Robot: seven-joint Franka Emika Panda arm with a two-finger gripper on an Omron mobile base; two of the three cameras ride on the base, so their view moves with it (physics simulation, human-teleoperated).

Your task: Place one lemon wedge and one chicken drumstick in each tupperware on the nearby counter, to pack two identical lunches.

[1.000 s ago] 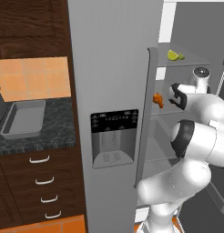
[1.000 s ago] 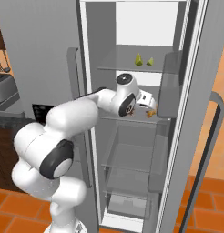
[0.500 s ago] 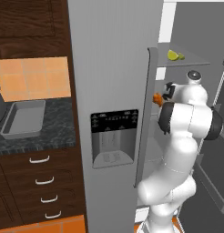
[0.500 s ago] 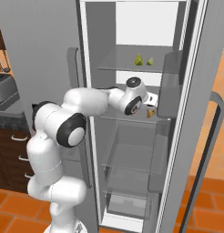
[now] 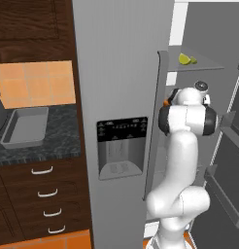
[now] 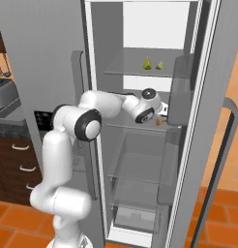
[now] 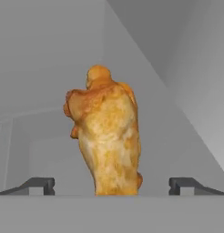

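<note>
Chicken drumstick (image 7: 107, 136) lay between the spread, empty fingers of the gripper (image 7: 112, 185) on the fridge shelf (image 6: 135, 127); a careless push could have slid it backwards.

Open grey fridge (image 6: 140, 29) with glass shelves (image 6: 135, 167), ice dispenser panel (image 5: 121, 148), orange floor tiles (image 6: 222, 213)

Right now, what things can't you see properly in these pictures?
- Chicken drumstick: its bottom end is cut off by the grey band at the hand view's lower edge; in the right base view the arm covers most of it.
- Lemon wedges: too small to tell apart clearly.
- Tupperware: one shows on the counter; the same one is cut off at the right base view's left edge.
</note>
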